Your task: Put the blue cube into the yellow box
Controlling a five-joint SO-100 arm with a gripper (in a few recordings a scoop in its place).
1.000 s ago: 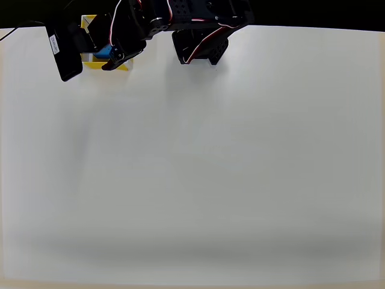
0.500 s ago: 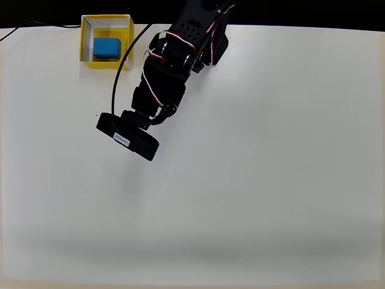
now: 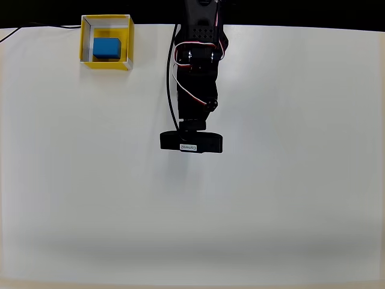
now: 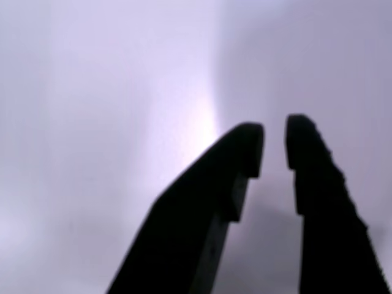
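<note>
Task looks done: blue cube (image 3: 107, 48) sits inside yellow box (image 3: 126, 40), upper left of the overhead view. Gripper (image 4: 274, 149) empty, jaws slightly parted, over bare table (image 3: 271, 198) mid-frame, well apart from box.

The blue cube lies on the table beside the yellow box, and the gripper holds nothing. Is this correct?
Not quite. In the overhead view the blue cube lies inside the yellow box, on its floor, not on the table beside it. The rest stands: in the wrist view the gripper holds nothing, a narrow gap between its fingertips.
</note>
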